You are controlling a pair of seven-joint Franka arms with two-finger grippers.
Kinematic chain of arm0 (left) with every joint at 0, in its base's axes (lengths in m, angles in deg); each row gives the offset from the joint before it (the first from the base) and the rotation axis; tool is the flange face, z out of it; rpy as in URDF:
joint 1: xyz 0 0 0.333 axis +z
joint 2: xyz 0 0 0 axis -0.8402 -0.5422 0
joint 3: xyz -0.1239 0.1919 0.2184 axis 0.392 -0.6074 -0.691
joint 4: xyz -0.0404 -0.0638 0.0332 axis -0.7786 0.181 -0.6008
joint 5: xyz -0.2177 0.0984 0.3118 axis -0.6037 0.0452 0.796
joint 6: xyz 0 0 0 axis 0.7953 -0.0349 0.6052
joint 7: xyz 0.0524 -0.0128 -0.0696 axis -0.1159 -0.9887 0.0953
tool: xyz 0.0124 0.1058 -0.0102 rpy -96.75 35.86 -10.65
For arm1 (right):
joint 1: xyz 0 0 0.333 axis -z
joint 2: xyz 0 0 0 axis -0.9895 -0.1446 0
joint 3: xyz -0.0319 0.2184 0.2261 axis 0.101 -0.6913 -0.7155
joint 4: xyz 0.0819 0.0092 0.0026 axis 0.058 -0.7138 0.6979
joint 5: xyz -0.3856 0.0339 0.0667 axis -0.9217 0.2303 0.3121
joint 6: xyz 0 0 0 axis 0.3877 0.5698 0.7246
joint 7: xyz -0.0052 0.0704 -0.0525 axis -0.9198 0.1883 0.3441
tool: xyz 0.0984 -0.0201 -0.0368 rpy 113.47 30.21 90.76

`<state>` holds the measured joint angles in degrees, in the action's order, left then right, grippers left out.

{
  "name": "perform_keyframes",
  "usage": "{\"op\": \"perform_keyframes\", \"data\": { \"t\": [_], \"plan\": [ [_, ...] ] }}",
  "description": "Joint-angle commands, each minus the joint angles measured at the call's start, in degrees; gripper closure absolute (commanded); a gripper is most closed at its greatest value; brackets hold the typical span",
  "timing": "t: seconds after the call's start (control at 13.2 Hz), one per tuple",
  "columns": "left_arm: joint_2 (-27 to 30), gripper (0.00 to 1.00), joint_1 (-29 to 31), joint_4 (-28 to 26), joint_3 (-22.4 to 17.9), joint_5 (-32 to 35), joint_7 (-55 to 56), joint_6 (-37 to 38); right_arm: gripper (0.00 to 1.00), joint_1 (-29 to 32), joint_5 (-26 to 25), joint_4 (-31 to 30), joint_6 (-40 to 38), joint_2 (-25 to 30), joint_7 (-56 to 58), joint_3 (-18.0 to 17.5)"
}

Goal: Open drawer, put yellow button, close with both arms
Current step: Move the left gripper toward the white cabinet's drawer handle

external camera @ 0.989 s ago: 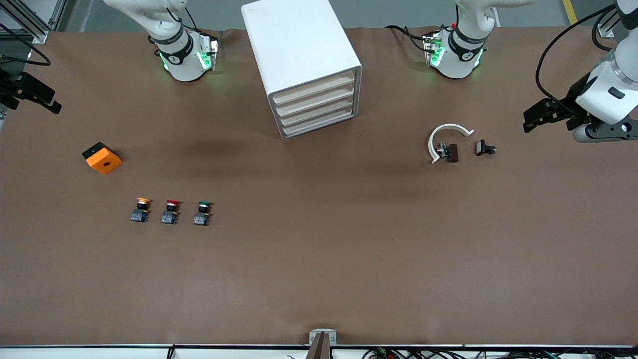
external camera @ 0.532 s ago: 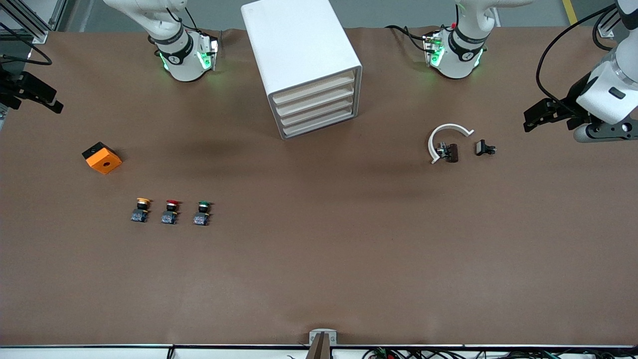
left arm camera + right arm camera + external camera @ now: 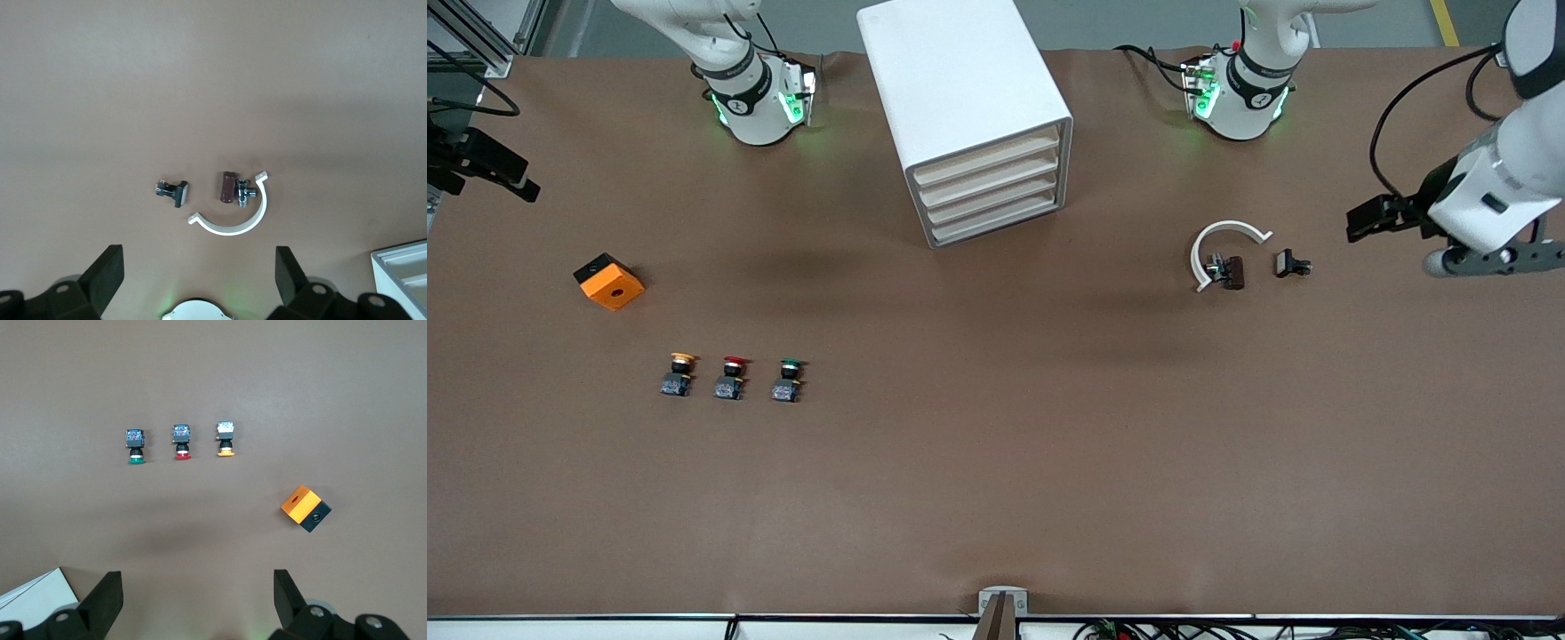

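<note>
The white cabinet [image 3: 960, 89] stands between the arm bases. Its uppermost drawer [image 3: 987, 158] is shut, like the three below it. The yellow button [image 3: 680, 373] stands on the table toward the right arm's end, beside the red-capped button [image 3: 732, 377] and the green-capped button [image 3: 787, 380]. It also shows in the right wrist view [image 3: 225, 439]. My right gripper [image 3: 511, 180] is open and empty over the table's edge at its own end; its open jaws show in the right wrist view [image 3: 197, 597]. My left gripper [image 3: 1365, 220] is open and empty over the table at its own end [image 3: 199, 273].
An orange and black block [image 3: 608, 281] lies farther from the front camera than the buttons. A white curved clip [image 3: 1221, 242], a brown part [image 3: 1233, 272] and a small black part [image 3: 1291, 264] lie toward the left arm's end. A corner of the cabinet shows in the left wrist view [image 3: 403, 267].
My left arm has swung a little toward the small parts and the cabinet. My right gripper has barely shifted. Nothing on the table has moved.
</note>
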<state>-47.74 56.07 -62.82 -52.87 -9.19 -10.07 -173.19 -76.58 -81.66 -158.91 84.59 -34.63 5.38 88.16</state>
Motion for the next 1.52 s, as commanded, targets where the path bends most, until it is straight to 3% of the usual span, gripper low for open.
{"op": "perform_keyframes", "data": {
  "t": [0.0, 0.23, 0.53, 0.91, 1.22, 1.44],
  "plan": [
    [-4.0, 0.00, -0.3, 0.7, 0.3, -2.8, 0.0, -2.0, 0.00, 0.9, 0.0, -1.0, 0.0, 1.2, -0.1, -0.4],
    [-7.9, 0.00, -1.3, 0.7, 0.4, -4.4, 0.6, -4.9, 0.00, 0.9, -0.1, -1.0, 0.3, 1.2, 0.0, -0.4],
    [-12.8, 0.00, -7.5, 1.7, 0.8, -4.4, 14.3, -8.8, 0.00, 0.9, -1.3, -1.0, 0.4, 1.2, 0.1, -0.4],
    [-20.3, 0.00, -13.6, 10.2, 1.1, -5.0, 45.0, -8.3, 0.00, 0.8, -1.3, -1.0, 0.4, 1.2, 0.1, -0.4],
    [-26.7, 0.00, -16.6, 18.5, 1.3, -11.5, 66.5, -3.2, 0.00, 0.8, -1.2, -0.8, 0.4, 1.2, 0.1, -0.5],
    [-28.3, 0.00, -18.5, 20.0, 1.3, -16.6, 77.7, -1.6, 0.00, 0.7, -1.2, 0.0, 0.4, 1.0, 0.1, -0.5]
  ]
}}
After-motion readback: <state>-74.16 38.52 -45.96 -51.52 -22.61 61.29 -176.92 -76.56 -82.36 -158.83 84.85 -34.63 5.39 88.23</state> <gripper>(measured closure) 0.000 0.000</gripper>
